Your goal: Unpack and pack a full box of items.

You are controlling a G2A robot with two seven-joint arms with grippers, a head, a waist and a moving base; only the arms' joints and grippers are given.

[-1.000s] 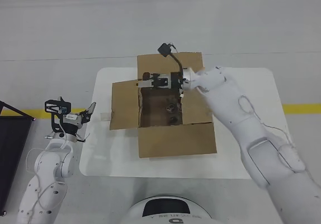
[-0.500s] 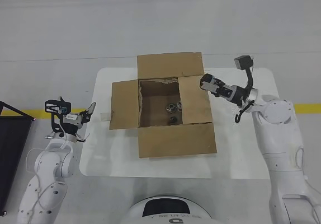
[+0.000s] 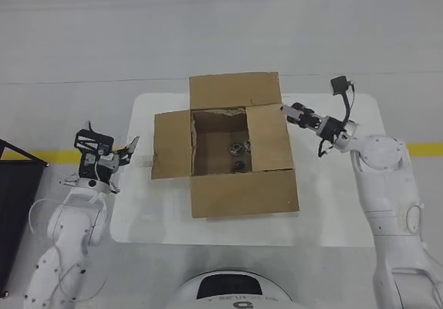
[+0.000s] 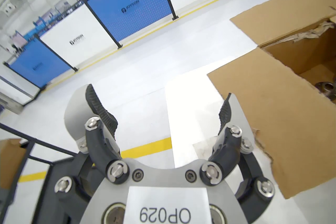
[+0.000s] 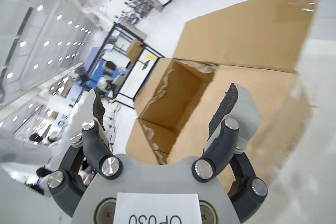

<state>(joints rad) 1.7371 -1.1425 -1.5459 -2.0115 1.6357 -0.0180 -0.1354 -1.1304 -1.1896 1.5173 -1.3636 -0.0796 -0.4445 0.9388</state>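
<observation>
The box (image 3: pixel 229 147) stands open in the middle of the table (image 3: pixel 337 208), three flaps spread, the right one folded in over the opening. From above, metal parts (image 3: pixel 239 150) lie on its floor; the right wrist view meets its inner walls, floor hidden. The left gripper (image 4: pixel 160 104) and right gripper (image 5: pixel 165 99) are spread and empty, each near its side flap.

The box (image 3: pixel 241 193) is matt brown cardboard, its inner rim torn and papery; the parts (image 3: pixel 238 148) at its centre look dull grey metal. The left gripper (image 4: pixel 158 97) and right gripper (image 5: pixel 164 93) have satin metal fingers (image 4: pixel 72 109) with rough black pads (image 4: pixel 102 109).
</observation>
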